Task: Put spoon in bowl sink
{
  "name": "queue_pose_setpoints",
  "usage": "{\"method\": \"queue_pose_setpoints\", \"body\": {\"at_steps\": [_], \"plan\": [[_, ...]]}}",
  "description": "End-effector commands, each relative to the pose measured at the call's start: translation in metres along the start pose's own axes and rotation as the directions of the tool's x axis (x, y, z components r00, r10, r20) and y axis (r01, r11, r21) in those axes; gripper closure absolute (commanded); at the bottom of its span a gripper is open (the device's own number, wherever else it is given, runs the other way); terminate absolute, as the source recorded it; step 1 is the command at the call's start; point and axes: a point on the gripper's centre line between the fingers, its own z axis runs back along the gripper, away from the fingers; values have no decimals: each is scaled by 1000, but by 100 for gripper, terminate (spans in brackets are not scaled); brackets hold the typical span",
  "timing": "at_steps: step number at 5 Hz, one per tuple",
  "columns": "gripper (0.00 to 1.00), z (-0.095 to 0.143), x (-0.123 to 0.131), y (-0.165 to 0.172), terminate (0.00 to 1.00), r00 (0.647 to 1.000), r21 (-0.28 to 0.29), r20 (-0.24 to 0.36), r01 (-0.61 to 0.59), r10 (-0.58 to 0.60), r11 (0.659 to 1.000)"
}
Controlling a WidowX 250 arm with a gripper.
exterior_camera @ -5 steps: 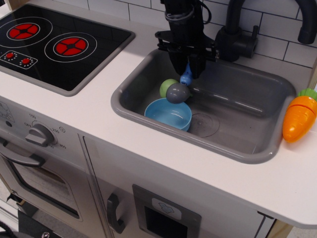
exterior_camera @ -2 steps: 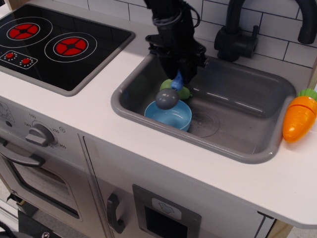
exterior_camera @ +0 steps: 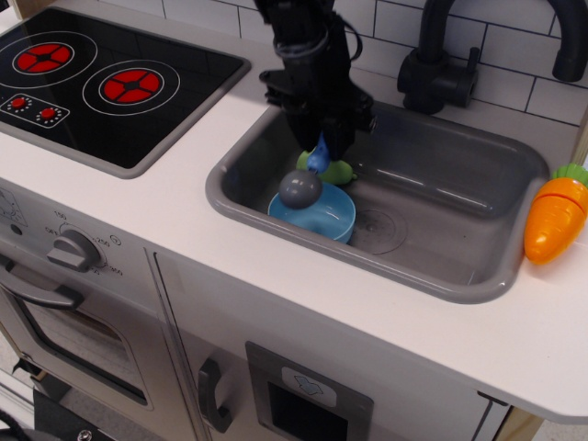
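Pincer (exterior_camera: 322, 145) clamped on spoon (exterior_camera: 306, 177) handle, scoop hanging just below, over far-left rim of bowl (exterior_camera: 322, 217) in sink (exterior_camera: 459, 266). Shift a bit toward bowl ctr, lower, then release w/o clipping pear (exterior_camera: 338, 171) behind.

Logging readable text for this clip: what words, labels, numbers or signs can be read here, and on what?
No text reads clearly in this view.
Oven knob: small numbers printed around it, too small and blurred to read.
Panel on the cabinet front below the sink: a pale symbol, not legible.
Stove, spoon, bowl, toy carrot: no lettering visible.
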Motion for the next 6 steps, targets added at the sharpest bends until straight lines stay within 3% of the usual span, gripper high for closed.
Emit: {"method": "queue_pose_setpoints", "body": {"at_steps": [1, 3, 6], "plan": [[0, 31, 9, -2, 0, 996, 8, 94, 10, -11, 1000], [0, 46, 14, 0, 0, 996, -18, 92, -14, 16, 1000], [0, 54, 20, 2, 0, 994, -2, 101, -42, 42, 999]]}}
